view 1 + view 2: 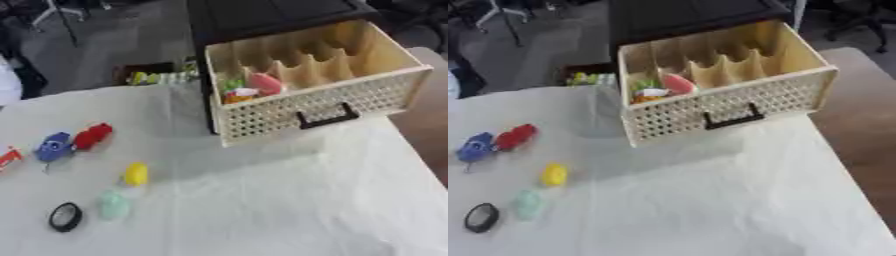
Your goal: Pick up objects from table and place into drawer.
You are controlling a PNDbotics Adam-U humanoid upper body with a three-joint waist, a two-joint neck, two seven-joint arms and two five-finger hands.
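Nearest, lower left, a black ring (66, 216), mint piece (114, 205) and yellow piece (136, 174) await pickup; open drawer (367, 95) sits upper right. Neither of my hands shows, so finger state unknown. Next, I reach left.

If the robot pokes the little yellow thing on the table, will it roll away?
Probably a bit. The yellow thing looks rounded and egg-like, so it may wobble or roll. It seems small, so likely light. The white cloth under it might slow it.
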